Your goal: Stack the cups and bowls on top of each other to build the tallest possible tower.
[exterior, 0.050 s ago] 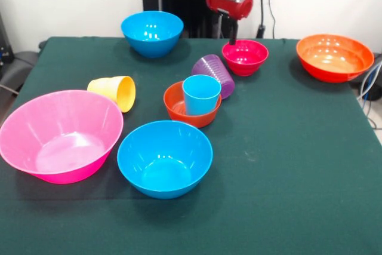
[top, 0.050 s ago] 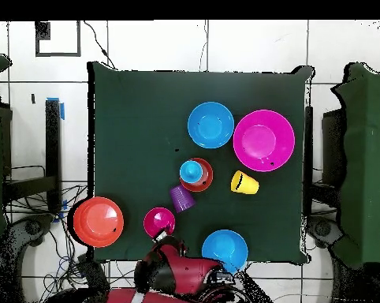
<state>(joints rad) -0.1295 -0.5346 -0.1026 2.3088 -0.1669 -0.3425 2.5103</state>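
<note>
Near the top centre of the front view, the gripper is poised at the far rim of the small magenta bowl; whether the jaws are open or closed cannot be told. At mid-frame the light blue cup is seated upright in the small orange-red bowl, with the purple cup lying just behind. Picking up the magenta bowl appears to be in hand; a rim grasp and a lift are called for next.

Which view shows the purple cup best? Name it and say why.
The front view. There the purple cup shows its ribbed side, lying tipped over behind the light blue cup. The overhead view shows the purple cup only as a small purple shape beside the small orange-red bowl, its ribs unclear.
</note>
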